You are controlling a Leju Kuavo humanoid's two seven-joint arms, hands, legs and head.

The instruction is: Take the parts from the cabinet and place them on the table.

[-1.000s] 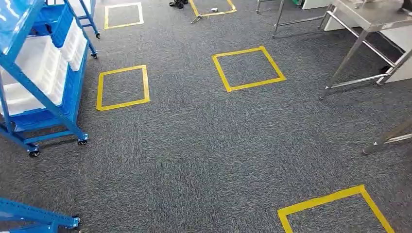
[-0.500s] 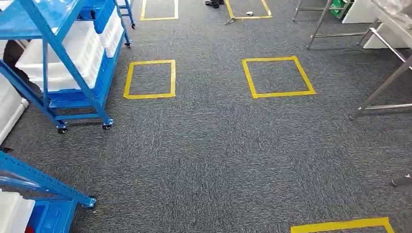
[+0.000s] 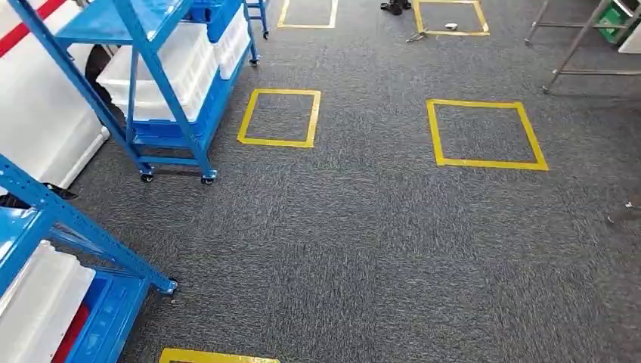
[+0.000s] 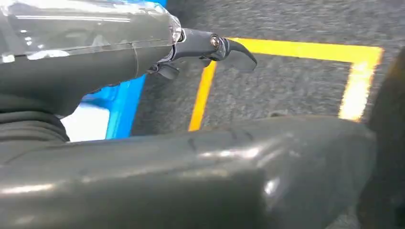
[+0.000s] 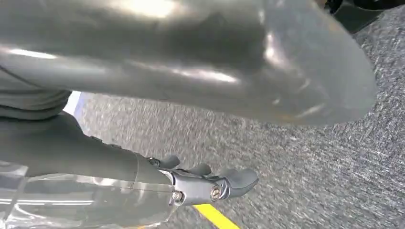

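A blue wheeled cabinet [image 3: 170, 113] stands at the left in the head view, with white bins [image 3: 162, 72] on its shelves. A second blue cabinet [image 3: 72, 227] is close at the lower left, holding a white bin [image 3: 38, 302]; what lies in the bins is hidden. The steel table legs [image 3: 571, 49] show at the far right. My left hand [image 4: 210, 47] hangs over the carpet near a yellow tape line, fingers straight, holding nothing. My right hand [image 5: 212, 183] also hangs over the carpet, fingers apart and empty.
Grey carpet with yellow tape squares [image 3: 280, 117] [image 3: 484, 134]. A green crate [image 3: 609, 17] sits under the table. A white wall panel [image 3: 41, 113] stands behind the cabinets. Someone's shoes [image 3: 393, 7] are at the far edge.
The camera has turned to the left: the whole scene has slid right, the blue cabinets have come further into view and the steel table has moved off to the right edge.
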